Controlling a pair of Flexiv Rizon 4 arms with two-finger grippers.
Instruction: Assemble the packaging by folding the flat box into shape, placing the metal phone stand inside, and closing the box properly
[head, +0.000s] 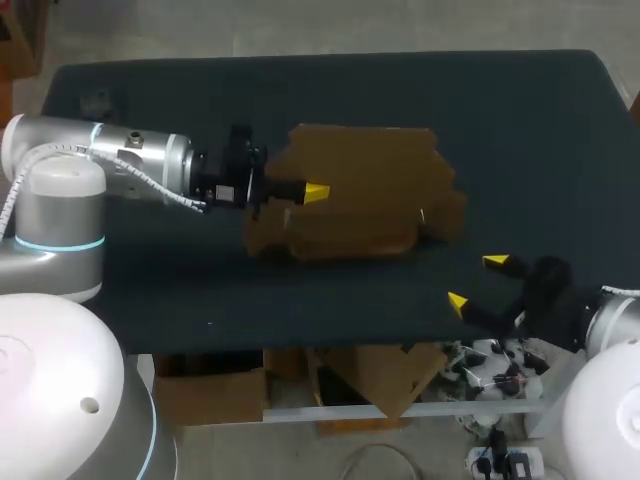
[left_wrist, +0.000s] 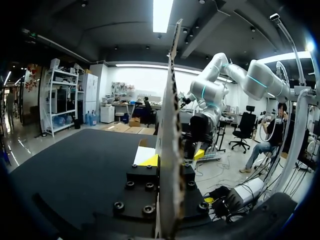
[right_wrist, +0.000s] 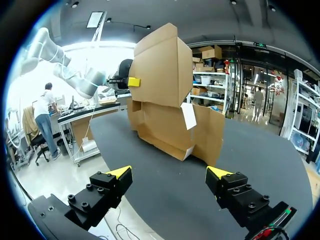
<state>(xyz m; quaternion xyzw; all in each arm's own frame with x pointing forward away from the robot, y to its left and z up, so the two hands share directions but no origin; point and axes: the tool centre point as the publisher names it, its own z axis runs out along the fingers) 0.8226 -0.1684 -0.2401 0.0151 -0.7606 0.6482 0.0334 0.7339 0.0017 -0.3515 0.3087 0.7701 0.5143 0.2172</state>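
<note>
Folding under way, box half-raised, nothing packed yet.
Head view: the box (head: 360, 190) sits mid-bench (head: 300, 90), partly folded, flaps open; our left claw (head: 305, 192) pinches a panel at its edge, while our right claw (head: 475, 282) hangs spread near the bench's front edge, apart from the cardboard. Left wrist view: that panel stands edge-on between the fingers, clamped. Right wrist view: the right claw gapes, holding nothing, the box ahead of it. We see no phone stand anywhere, and the box's inside is mostly hidden; we judge that finishing the shape, loading and closing all remain.
</note>
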